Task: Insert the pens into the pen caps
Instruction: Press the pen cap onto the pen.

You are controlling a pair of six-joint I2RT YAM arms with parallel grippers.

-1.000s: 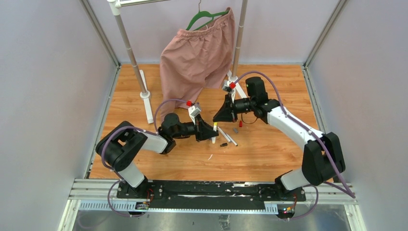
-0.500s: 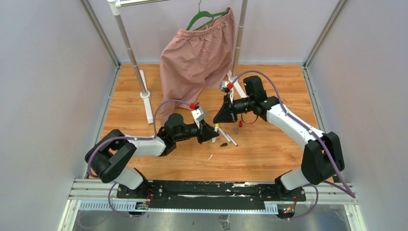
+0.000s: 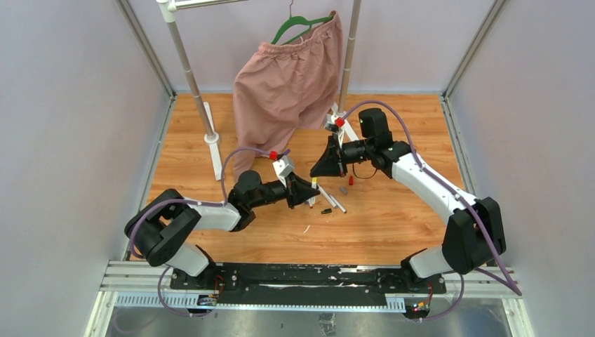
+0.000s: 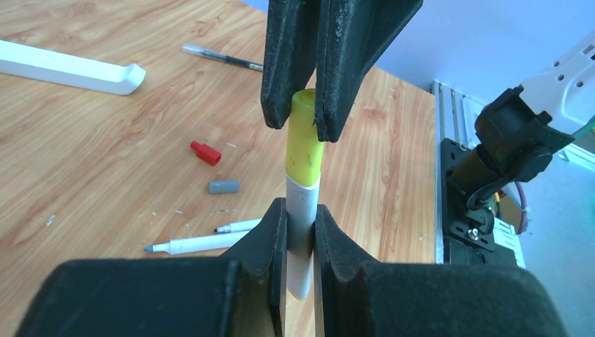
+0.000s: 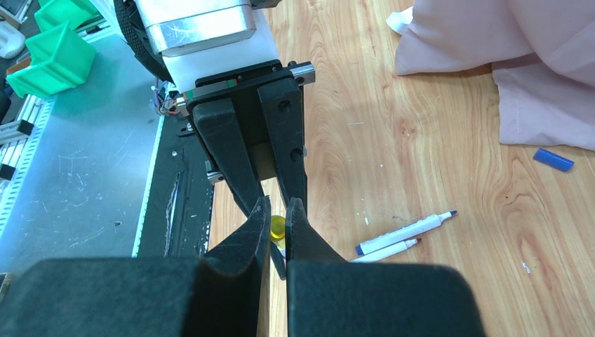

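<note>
Yellow cap [image 4: 306, 144] tight between right jaws, white pen [image 4: 301, 239] tight between left jaws.

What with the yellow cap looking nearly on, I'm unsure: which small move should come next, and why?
Probably push the right gripper slightly toward the left gripper to seat the yellow cap. Both are shut, cap and pen are lined up and joined, but full seating isn't clear.

No text, label or number is legible anywhere.
</note>
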